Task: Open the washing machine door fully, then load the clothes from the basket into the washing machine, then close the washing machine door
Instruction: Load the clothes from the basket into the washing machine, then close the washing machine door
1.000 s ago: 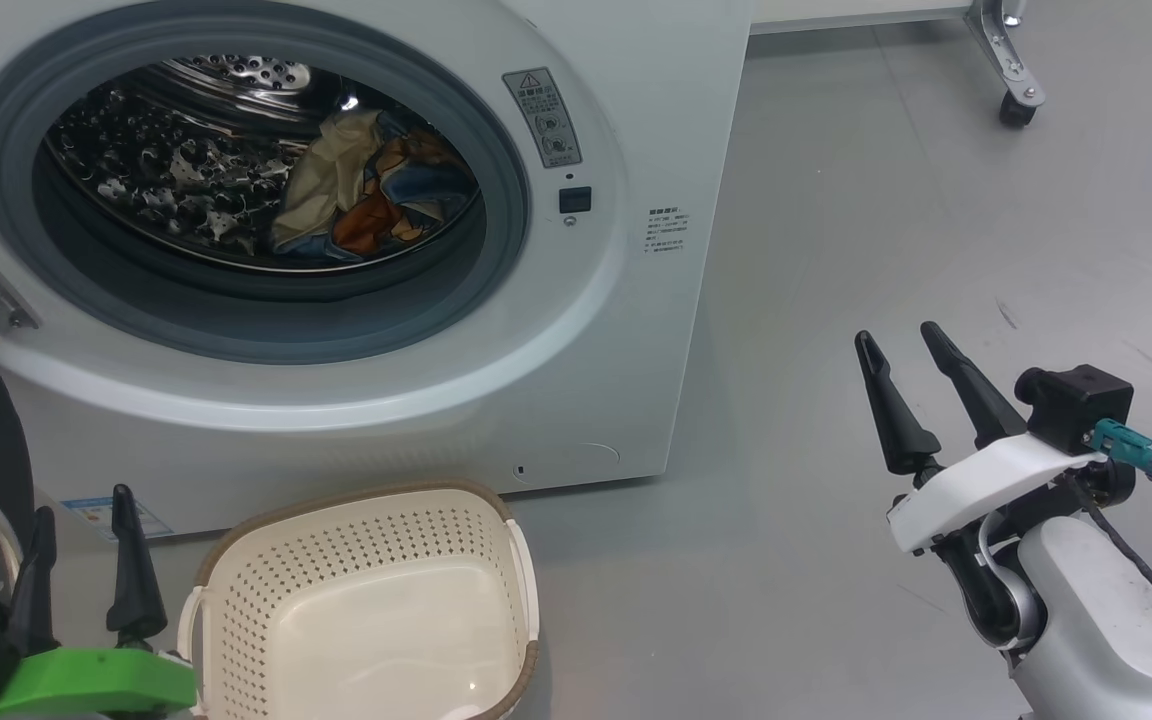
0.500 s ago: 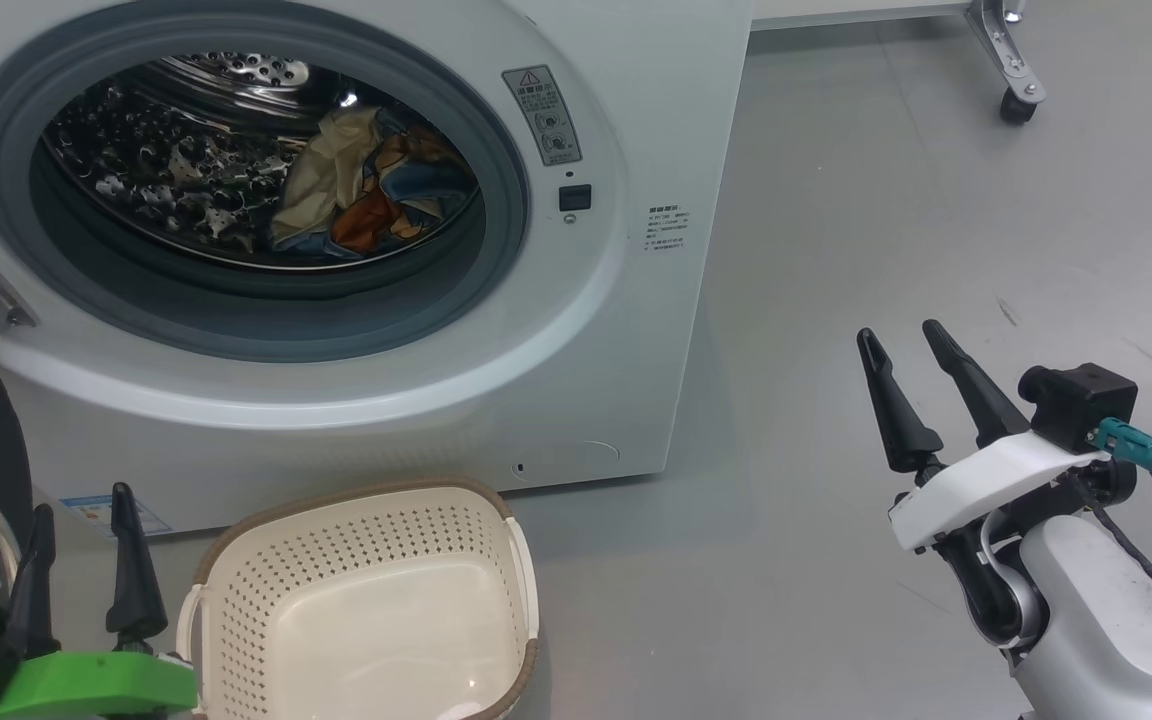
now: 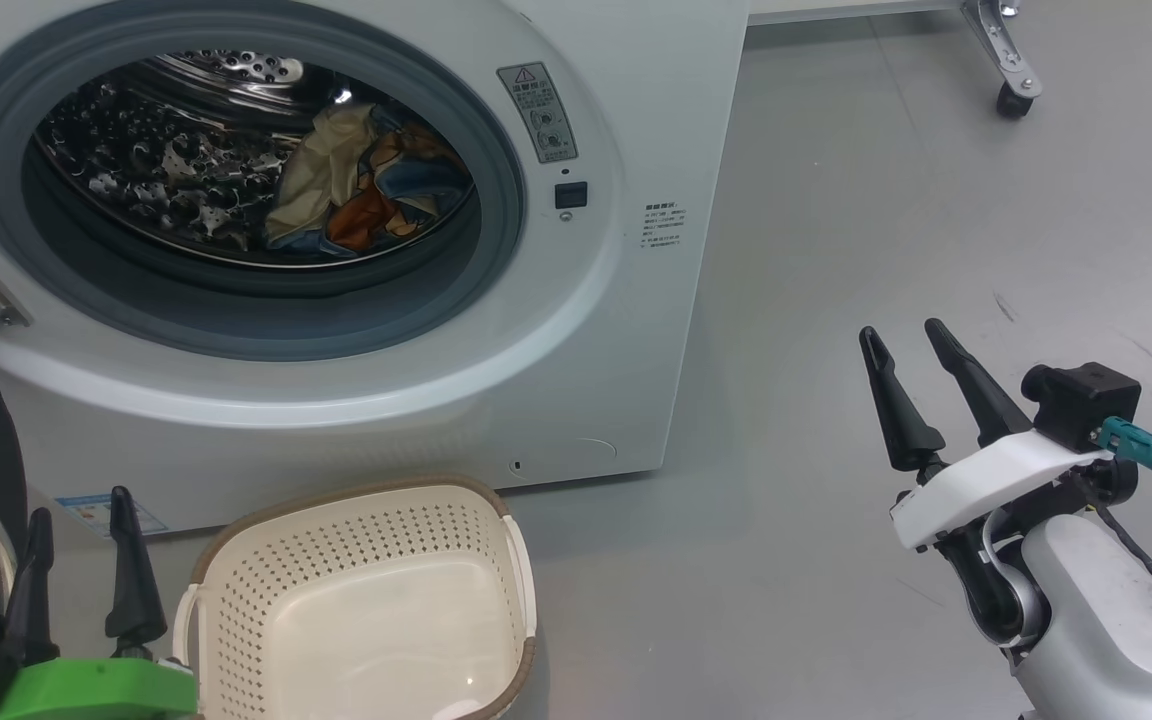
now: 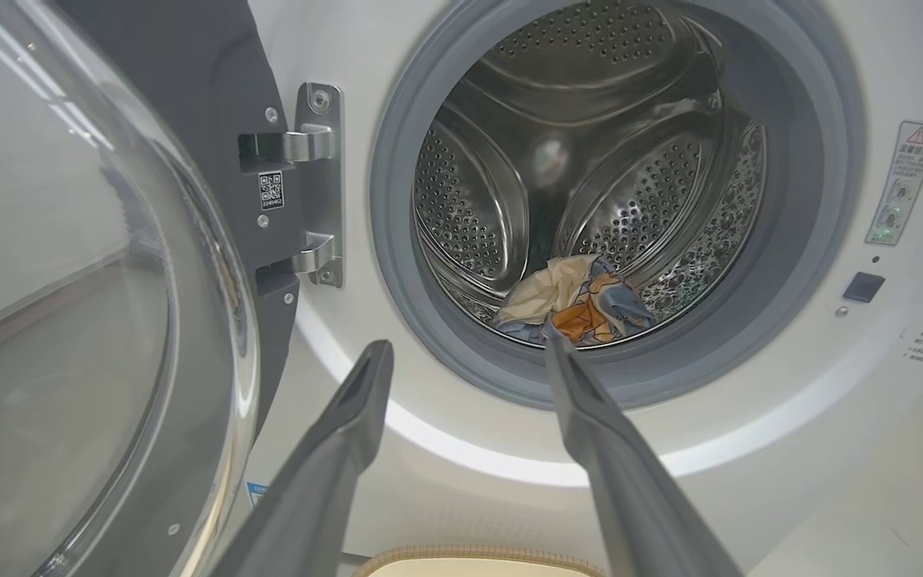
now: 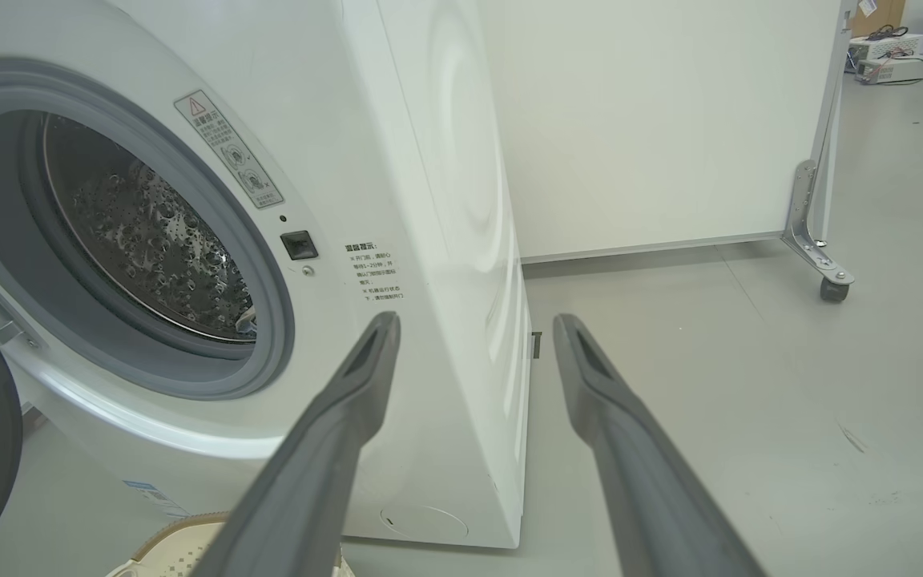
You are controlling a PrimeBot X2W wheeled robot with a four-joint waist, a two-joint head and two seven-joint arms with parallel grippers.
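Cream basket [image 3: 356, 492] beside left gripper [image 3: 80, 505], wide | right gripper [image 3: 901, 330] wide | clothes [image 3: 366, 190] in drum [image 3: 136, 170] | door [image 4: 69, 320] open

left gripper [image 3: 81, 530] low, jaws spread and empty, right gripper [image 3: 911, 345] likewise

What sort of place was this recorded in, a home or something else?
Probably a lab or test space, not a home: the washing machine stands on a plain grey floor, beside a white partition panel on castors.
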